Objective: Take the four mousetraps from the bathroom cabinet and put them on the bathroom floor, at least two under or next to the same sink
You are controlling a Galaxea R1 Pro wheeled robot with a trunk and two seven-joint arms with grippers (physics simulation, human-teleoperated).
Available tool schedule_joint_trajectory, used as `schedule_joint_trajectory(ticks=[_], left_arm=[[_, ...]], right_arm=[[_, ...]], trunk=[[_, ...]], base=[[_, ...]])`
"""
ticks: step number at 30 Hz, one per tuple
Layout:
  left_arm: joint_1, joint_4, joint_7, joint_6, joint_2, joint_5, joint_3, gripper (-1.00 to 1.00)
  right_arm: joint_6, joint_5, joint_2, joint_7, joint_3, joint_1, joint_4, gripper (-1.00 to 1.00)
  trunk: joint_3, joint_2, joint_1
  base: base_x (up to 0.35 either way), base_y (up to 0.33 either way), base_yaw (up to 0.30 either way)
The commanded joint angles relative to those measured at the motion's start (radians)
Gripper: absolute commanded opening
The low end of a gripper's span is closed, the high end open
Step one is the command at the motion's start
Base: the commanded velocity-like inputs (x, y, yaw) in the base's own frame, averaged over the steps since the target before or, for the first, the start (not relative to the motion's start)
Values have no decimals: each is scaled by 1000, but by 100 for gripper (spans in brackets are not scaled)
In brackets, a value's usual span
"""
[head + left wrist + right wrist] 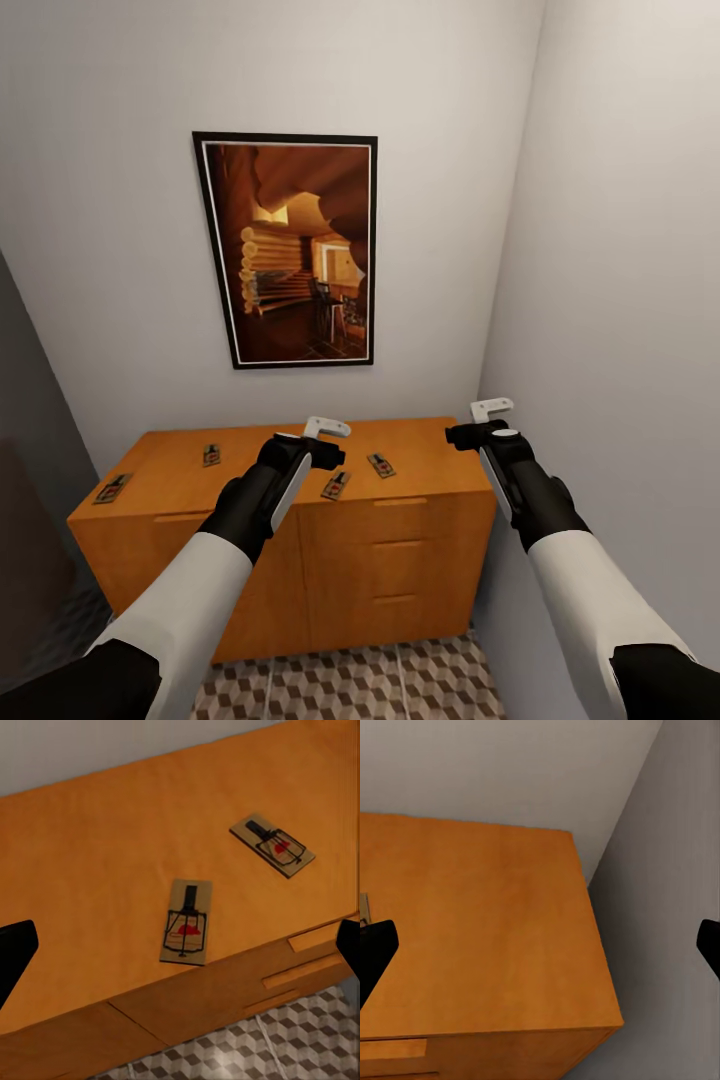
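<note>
Bathroom floor (400, 680) of cube-patterned tiles lies nearest, at the foot of the cabinet (400, 560). Above the cabinet's front edge, left gripper (180, 945) hovers with jaws wide and empty; right gripper (540, 945), equally wide and empty, hangs over the cabinet's right end. Four mousetraps rest on the cabinet top: front-centre mousetrap (335, 486), right-centre mousetrap (381, 465), rear-left mousetrap (211, 455), far-left mousetrap (112, 488). Best practice, judged: lower the left gripper squarely over the front-centre mousetrap, straddling its narrow width. Framed picture (288, 250) hangs behind the cabinet.
</note>
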Motion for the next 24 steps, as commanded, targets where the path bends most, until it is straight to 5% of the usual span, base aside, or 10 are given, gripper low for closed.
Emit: schedule_joint_trajectory(ticks=[1, 24], left_arm=[[0, -1, 7, 4, 0, 7, -2, 100], [1, 0, 9, 1, 0, 15, -2, 100]], right_arm=[[6, 7, 0, -1, 2, 0, -1, 100], [5, 7, 0, -1, 20, 0, 0, 100]], trunk=[[0, -1, 0], [0, -1, 0]], base=[[12, -10, 0], [40, -2, 0]])
